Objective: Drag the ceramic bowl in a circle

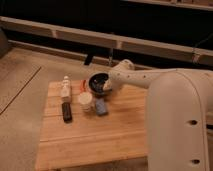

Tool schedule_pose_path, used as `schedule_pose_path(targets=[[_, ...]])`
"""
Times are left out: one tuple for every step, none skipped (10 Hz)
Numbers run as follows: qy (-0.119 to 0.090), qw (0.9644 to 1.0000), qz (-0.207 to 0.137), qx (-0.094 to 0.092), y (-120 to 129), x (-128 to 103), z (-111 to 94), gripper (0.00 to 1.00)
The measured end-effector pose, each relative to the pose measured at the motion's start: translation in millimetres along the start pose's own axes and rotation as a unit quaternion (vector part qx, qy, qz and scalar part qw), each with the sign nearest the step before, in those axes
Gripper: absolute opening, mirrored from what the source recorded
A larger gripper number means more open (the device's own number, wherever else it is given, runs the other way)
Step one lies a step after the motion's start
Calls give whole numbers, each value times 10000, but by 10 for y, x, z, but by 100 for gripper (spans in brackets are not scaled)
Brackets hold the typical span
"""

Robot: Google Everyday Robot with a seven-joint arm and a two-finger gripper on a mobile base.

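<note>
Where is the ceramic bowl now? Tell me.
In the camera view, the ceramic bowl sits near the far edge of the wooden table, just behind the white cup, with the end effector at its rim.

Robot test lab: bare concrete floor (19,107), lone wooden table (100,140), claw (106,86) at ceramic bowl (96,80).

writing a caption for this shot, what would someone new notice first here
The big white robot arm fills the right side and reaches left over the wooden table. Its gripper sits at the right rim of the dark bowl, near the table's far edge. Just in front of the bowl are a white cup and a small blue thing.
</note>
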Motion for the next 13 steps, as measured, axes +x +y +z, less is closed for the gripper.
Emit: schedule_pose_path(targets=[[-82, 9998, -90, -130, 89, -90, 3, 65], [-143, 9993, -203, -292, 222, -166, 22, 65], [-132, 9985, -327, -420, 337, -199, 81, 65], [-72, 9984, -382, -422, 320, -192, 149, 65], [24, 9984, -397, -398, 286, -156, 220, 65], [134, 9986, -396, -312, 200, -123, 290, 65], [203, 9988, -402, -206, 129, -115, 329, 65], [214, 9989, -413, -95, 68, -149, 324, 65], [216, 9988, -436, 57, -13, -190, 304, 65], [218, 9987, -425, 184, -75, -222, 276, 65], [235, 9985, -411, 287, -122, -234, 266, 65], [286, 9982, -398, 360, -154, -209, 287, 65], [377, 9975, -384, 461, -184, -164, 335, 65]])
